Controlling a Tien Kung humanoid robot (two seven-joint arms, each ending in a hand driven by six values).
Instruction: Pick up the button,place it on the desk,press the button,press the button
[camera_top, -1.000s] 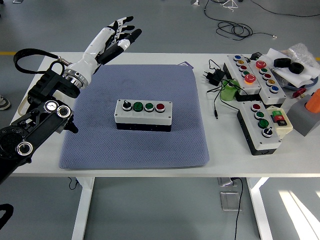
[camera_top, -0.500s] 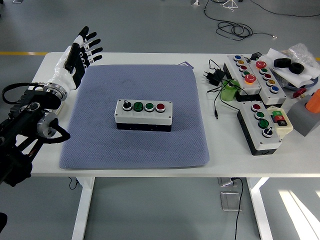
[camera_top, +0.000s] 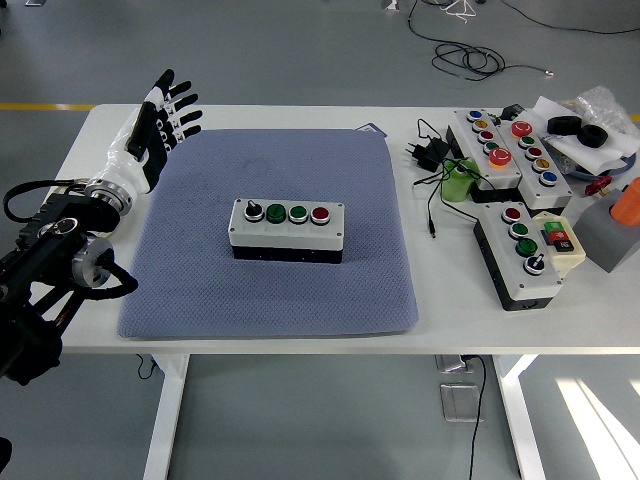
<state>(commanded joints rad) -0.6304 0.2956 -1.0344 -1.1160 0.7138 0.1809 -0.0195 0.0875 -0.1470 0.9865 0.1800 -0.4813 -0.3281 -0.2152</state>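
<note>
My right arm is out of view, and at the right edge an orange object (camera_top: 628, 203) is cut off. The left robot hand (camera_top: 157, 127) hangs open, fingers spread, holding nothing, over the blue mat's (camera_top: 200, 290) far left corner. Since half a second ago it has barely shifted; a second ago it was raised higher and further in. The button box (camera_top: 288, 229) sits mid-mat, untouched, with bare mat all around it. Other button boxes (camera_top: 524, 252) and cables (camera_top: 436, 170) crowd the table (camera_top: 440, 330) at the right side.
</note>
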